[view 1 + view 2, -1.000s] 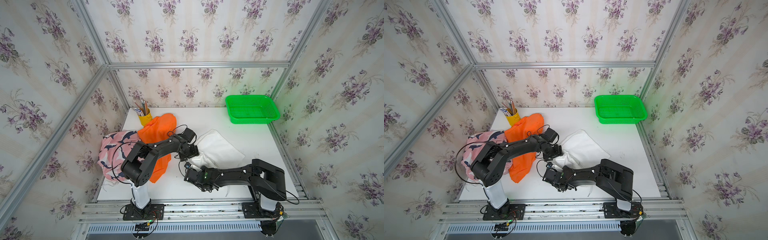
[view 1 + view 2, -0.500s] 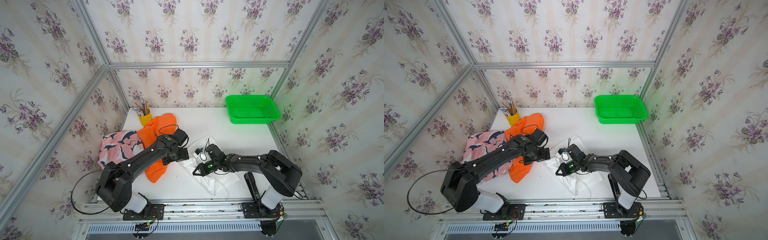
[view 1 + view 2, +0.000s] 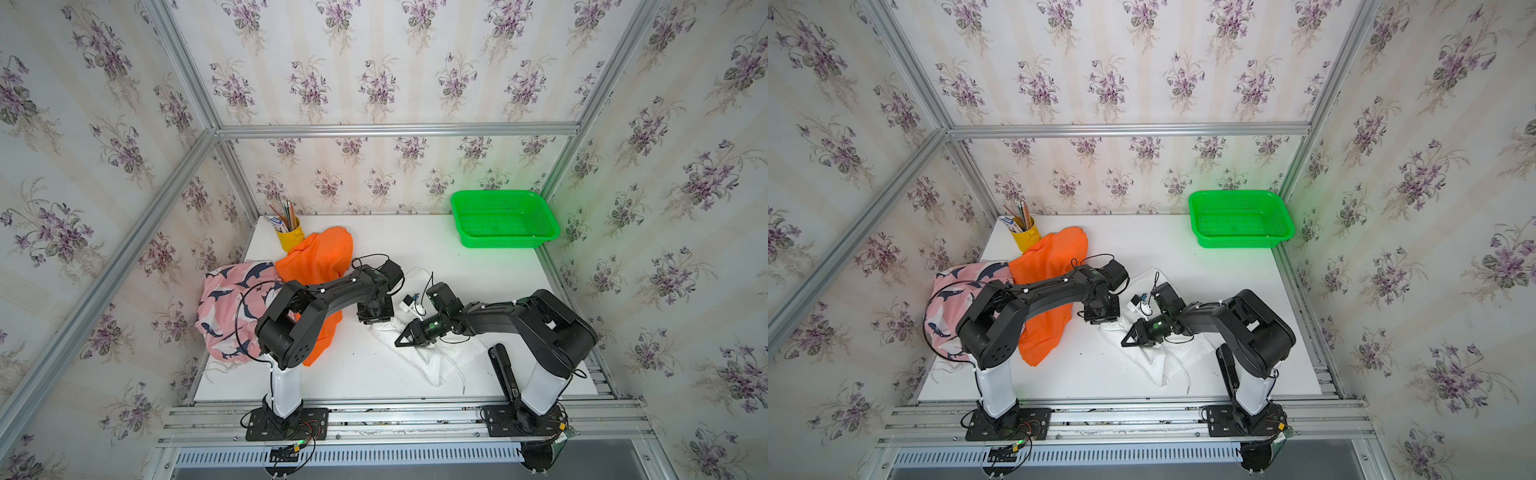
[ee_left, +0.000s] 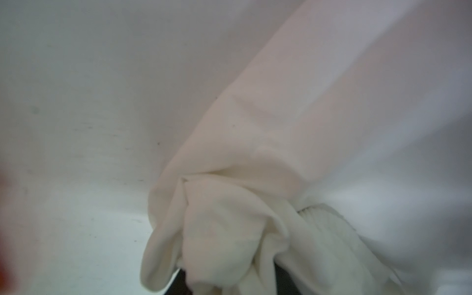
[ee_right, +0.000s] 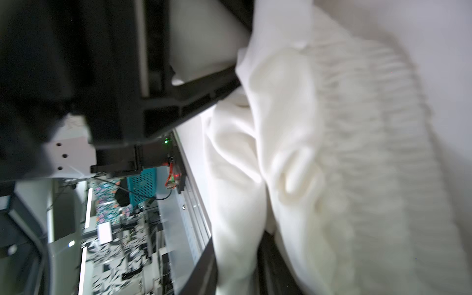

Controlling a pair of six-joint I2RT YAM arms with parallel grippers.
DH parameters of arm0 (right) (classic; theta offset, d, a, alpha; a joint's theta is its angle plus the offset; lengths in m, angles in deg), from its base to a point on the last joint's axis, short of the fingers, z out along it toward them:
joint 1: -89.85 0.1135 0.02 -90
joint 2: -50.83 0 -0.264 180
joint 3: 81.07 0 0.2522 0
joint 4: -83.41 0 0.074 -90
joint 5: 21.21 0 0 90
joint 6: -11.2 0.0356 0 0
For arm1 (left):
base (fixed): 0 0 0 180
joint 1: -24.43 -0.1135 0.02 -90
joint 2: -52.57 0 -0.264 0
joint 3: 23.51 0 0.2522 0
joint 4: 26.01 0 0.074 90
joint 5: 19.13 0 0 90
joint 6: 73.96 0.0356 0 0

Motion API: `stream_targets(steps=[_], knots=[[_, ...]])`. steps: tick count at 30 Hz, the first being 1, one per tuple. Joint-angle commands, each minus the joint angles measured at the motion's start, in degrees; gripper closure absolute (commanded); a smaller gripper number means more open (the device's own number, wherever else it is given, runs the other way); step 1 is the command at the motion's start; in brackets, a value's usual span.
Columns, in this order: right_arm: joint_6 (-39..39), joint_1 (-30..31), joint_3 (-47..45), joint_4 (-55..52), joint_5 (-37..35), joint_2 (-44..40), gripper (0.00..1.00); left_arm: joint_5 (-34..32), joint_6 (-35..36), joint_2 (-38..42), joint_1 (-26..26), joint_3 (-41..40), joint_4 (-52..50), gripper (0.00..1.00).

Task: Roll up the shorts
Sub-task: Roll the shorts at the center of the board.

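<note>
pink shorts lay heaped at table left edge | orange shorts draped beside, overlapping them | left tool pinched white shorts at bunched edge, mid-table | right tool lay on same cloth, grip unclear | green basket stood far right

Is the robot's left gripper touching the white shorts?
Touching. In the left wrist view, the white shorts are bunched up between the dark fingers of the left gripper.
</note>
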Motion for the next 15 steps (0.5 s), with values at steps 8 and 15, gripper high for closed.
stream_targets(steps=[8,15], knots=[[-14.0,22.1,12.5,-29.0,-62.5,-14.3,0.24,0.5,5.1,-2.1,-1.6,-1.3,1.2,0.75],[-15.5,33.4,17.2,-30.3,-76.2,0.5,0.22,2.3,5.6,-1.9,-2.5,-2.4,2.1,0.73]])
